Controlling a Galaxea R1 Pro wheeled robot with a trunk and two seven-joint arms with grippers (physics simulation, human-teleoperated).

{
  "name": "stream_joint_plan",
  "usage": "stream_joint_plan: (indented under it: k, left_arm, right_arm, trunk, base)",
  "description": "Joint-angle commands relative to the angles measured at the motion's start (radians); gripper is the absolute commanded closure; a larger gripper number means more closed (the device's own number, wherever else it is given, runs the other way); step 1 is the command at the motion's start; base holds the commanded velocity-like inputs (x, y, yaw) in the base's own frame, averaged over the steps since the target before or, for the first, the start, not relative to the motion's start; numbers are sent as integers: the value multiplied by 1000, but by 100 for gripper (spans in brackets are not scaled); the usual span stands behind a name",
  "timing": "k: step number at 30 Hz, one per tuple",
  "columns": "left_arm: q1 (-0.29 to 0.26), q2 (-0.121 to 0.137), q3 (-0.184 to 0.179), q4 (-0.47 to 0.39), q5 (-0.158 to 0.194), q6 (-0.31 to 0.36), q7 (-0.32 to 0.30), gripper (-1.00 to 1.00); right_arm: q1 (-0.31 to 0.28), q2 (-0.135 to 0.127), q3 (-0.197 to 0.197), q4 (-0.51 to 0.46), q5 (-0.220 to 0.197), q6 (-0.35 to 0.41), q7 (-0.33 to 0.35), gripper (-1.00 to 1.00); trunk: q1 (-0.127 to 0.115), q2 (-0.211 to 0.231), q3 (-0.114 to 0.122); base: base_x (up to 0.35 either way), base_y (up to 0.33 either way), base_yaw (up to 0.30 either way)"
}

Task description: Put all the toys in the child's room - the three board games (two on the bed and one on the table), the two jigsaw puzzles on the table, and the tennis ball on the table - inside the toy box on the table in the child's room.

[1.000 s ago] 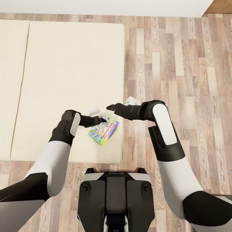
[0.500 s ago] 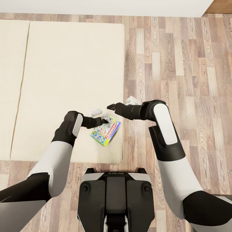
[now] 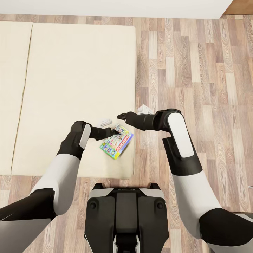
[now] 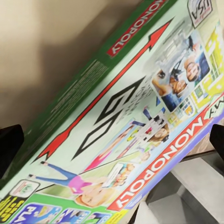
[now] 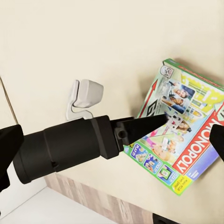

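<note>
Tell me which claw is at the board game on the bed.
The left claw: its tip is at the board game near the corner of the bed. The right claw hangs apart, just beyond the box's far edge.

The board game (image 3: 117,141) is a printed cardboard box with a smooth, slightly glossy face (image 4: 140,126) in pale green, red and blue (image 5: 184,135). It lies on the bed (image 3: 70,77), whose beige mattress looks like plain matt cloth, soft and even, with one straight seam. The floor (image 3: 196,63) is wood-look planking with visible grain and a low sheen. The robot's arms have smooth white plastic shells with matt black joints. The left end effector (image 3: 115,132) and right end effector (image 3: 120,115) look like matt black plastic.
</note>
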Motion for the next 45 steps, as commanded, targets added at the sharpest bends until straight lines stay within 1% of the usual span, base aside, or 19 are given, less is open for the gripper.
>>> stream_joint_plan:
  k: [1, 13, 17, 21, 24, 26, 29, 33, 45]
  left_arm:
    - [-1, 0, 4, -1, 4, 6, 5, -100]
    - [-1, 8, -3, 0, -5, 2, 17, -100]
    - [-1, 9, -4, 1, -13, 3, 49, -100]
    - [-1, 8, -4, 1, -17, 5, 94, -100]
    - [-1, 8, -3, 8, -17, 6, 107, -100]
    - [-1, 8, -2, 21, -17, 6, 110, -100]
    - [0, 8, 2, 78, -17, 3, 114, -100]
    - [0, 9, 4, 113, -16, 1, 115, -100]
    - [-1, 8, 9, 137, -10, -1, 109, -100]
  right_arm:
    - [-1, 0, 0, 0, -8, 3, -10, -100]
    - [-13, 0, -3, 1, -8, 3, -10, -100]
    - [-14, 0, -4, 1, -8, 3, -10, -100]
    - [-14, 0, -4, 2, -8, 3, -10, -100]
    - [-19, 0, -5, 2, -8, 3, -10, -100]
    - [-23, 0, -4, 2, -8, 3, -10, -100]
    - [-29, 0, -5, 2, -8, 3, -10, -100]
    - [-32, 0, -5, 3, -8, 3, -10, -100]
    - [-34, 0, -5, 14, -8, 3, -10, -100]
  trunk:
    - [1, -2, -1]
    - [1, -2, -1]
    - [1, -2, -1]
    - [1, -2, -1]
    - [1, -2, -1]
    - [1, -2, -1]
    - [1, -2, -1]
    - [1, -2, -1]
    - [1, -2, -1]
  base:
    - [0, 0, 0]
    - [0, 0, 0]
    - [0, 0, 0]
    - [0, 0, 0]
    - [0, 0, 0]
    - [0, 0, 0]
    - [0, 0, 0]
    - [0, 0, 0]
    - [0, 0, 0]
